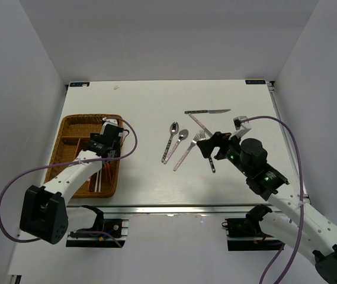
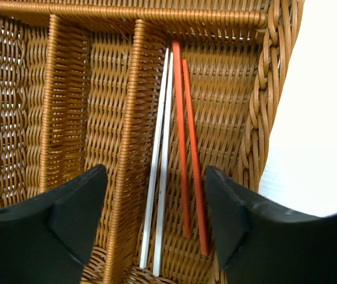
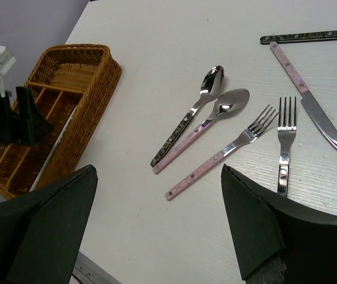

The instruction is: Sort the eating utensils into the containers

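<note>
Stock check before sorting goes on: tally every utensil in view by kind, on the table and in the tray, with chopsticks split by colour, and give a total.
Spoons: 2
Forks: 2
Knives: 2
White chopsticks: 2
Red chopsticks: 2
Total: 10

Bright, even light from above; soft shadows, sharp focus
</note>
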{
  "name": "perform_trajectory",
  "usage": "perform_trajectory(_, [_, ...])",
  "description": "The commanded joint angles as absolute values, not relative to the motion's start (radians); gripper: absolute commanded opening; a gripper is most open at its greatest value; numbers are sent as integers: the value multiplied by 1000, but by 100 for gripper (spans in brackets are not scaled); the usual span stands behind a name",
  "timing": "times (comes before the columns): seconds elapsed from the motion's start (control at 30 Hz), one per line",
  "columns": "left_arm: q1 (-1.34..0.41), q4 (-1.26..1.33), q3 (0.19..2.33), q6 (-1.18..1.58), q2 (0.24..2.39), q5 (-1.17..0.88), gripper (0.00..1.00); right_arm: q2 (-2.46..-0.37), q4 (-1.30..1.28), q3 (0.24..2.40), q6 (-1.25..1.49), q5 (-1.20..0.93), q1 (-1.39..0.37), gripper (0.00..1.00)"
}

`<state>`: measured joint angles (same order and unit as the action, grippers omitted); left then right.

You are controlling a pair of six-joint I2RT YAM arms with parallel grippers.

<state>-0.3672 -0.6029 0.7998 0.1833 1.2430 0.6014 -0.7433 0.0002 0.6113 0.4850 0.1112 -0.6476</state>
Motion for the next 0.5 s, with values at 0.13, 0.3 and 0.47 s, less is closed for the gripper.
perform_trajectory(0.13, [-359, -681, 915, 262, 1171, 629, 98, -862, -38, 705, 424, 107, -643, 89])
perform_trajectory(0.3, [-359, -788, 1089, 432, 1053, 586, 98, -1081, -262, 859, 359, 152, -634, 89])
perform_trajectory(0.47, [-359, -816, 1193, 515, 942, 433, 98, -1274, -376, 934, 287, 170, -572, 89])
